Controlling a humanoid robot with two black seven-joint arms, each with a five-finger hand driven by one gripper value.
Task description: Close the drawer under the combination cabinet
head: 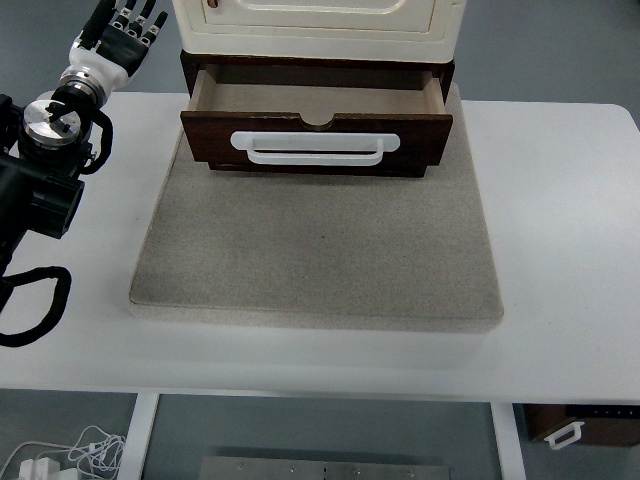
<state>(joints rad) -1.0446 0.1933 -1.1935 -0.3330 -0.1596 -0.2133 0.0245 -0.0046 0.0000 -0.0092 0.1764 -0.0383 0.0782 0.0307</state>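
Now dark drawer (pixel 316 135) open, white handle (pixel 315 148)

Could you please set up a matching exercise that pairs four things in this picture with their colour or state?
Things:
1. drawer
2. handle
3. mat
4. left hand

Descriptions:
A. grey, lying flat on the table
B. pulled out, dark brown front
C. raised at the upper left, fingers spread, holding nothing
D. white, fixed across the drawer front

Pairs: 1-B, 2-D, 3-A, 4-C
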